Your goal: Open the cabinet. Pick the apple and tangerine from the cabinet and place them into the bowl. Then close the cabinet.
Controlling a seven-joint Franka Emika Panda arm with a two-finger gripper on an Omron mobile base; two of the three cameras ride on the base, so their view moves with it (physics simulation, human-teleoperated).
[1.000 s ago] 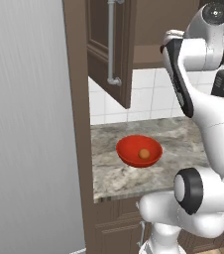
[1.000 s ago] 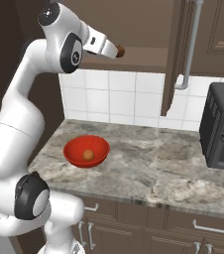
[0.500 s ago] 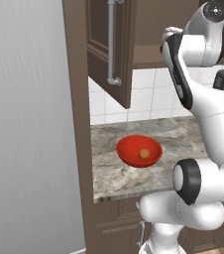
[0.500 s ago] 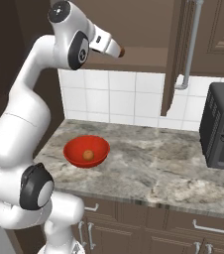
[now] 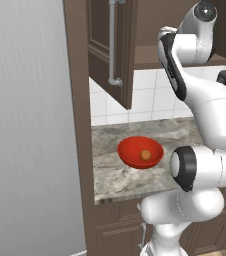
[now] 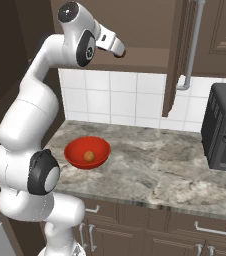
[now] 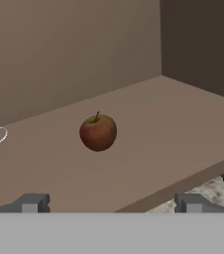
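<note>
- Since the earlier frames the arm's upper joints have been swung slightly; the bowl [image 5: 140, 152] and tangerine [image 5: 145, 155] are unmoved.
- Left base view: the tangerine is seen inside the red bowl on the counter [image 5: 110, 172], the cabinet [image 5: 111, 47] door open.
- Right base view: the gripper [image 6: 118, 51] is raised to the cabinet shelf.
- Hand view: the jaws are spread wide and empty; the apple [image 7: 98, 132] rests on the shelf ahead, so it is judged the next pick.

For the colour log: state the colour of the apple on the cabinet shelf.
Dark red with a yellowish-green patch near the stem; the apple shows best in the hand view.
</note>
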